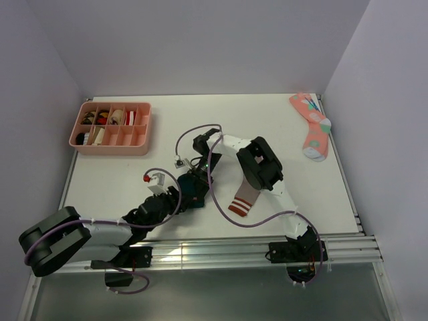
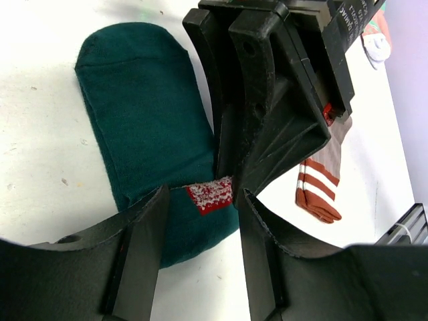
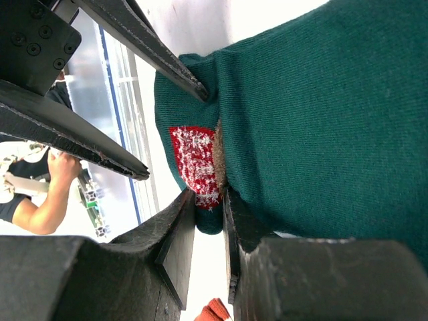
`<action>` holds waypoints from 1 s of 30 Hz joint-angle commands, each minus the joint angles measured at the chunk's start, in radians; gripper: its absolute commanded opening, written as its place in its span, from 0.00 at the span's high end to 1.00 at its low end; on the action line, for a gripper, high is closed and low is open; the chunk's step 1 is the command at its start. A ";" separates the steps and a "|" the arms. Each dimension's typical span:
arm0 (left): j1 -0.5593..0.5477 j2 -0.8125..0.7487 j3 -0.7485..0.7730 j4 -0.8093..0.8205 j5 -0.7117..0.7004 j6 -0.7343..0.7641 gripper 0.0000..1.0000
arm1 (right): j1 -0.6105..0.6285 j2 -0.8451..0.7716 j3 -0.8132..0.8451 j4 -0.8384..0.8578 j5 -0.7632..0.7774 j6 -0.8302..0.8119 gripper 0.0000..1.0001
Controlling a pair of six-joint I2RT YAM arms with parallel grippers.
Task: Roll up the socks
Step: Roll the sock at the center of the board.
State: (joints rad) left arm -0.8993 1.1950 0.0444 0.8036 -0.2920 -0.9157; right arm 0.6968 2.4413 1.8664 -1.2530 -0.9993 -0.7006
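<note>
From above, we see the taupe sock (image 1: 244, 194) lying flat. Left wrist: the green sock (image 2: 147, 127) lies beside the taupe sock, the left gripper (image 2: 200, 200) open astride its edge. Right wrist: the right gripper (image 3: 208, 195), nearly closed, pinches a green fold.

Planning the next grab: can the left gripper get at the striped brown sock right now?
Probably not directly. The right gripper, shut on the green sock, stands between the open left gripper and the striped brown sock.
</note>
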 commanded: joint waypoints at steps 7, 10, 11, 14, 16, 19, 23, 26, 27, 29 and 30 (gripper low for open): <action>-0.053 0.028 -0.109 -0.067 -0.062 -0.017 0.49 | -0.032 0.039 0.039 -0.009 0.031 -0.023 0.73; -0.070 0.041 -0.100 -0.083 -0.084 -0.028 0.49 | -0.048 0.044 0.045 -0.011 0.025 -0.013 0.73; -0.075 0.043 -0.094 -0.087 -0.088 -0.029 0.48 | -0.051 0.045 0.048 -0.013 0.021 -0.002 0.73; -0.084 0.052 -0.081 -0.107 -0.102 -0.035 0.48 | -0.060 0.050 0.062 -0.029 0.014 0.010 0.73; -0.089 0.069 -0.074 -0.113 -0.105 -0.034 0.47 | -0.063 0.053 0.068 -0.025 0.022 0.022 0.73; -0.099 0.089 -0.061 -0.121 -0.107 -0.028 0.46 | -0.065 0.056 0.065 -0.008 0.036 0.042 0.73; -0.115 0.104 -0.052 -0.127 -0.110 -0.025 0.45 | -0.066 0.058 0.062 0.001 0.041 0.056 0.74; -0.121 0.123 -0.052 -0.133 -0.105 -0.022 0.45 | -0.066 0.056 0.062 0.007 0.045 0.065 0.74; -0.121 0.129 -0.052 -0.138 -0.107 -0.022 0.47 | -0.066 0.056 0.065 0.010 0.047 0.070 0.74; -0.124 0.156 -0.011 -0.152 -0.104 -0.018 0.49 | -0.066 0.055 0.066 0.015 0.053 0.078 0.74; -0.124 0.167 -0.005 -0.156 -0.102 -0.018 0.52 | -0.065 0.053 0.068 0.023 0.054 0.084 0.74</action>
State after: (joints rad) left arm -1.0054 1.3033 0.0704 0.8131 -0.4286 -0.9440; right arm 0.6472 2.4752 1.9003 -1.2778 -1.0142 -0.6247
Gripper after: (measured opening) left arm 0.494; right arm 0.273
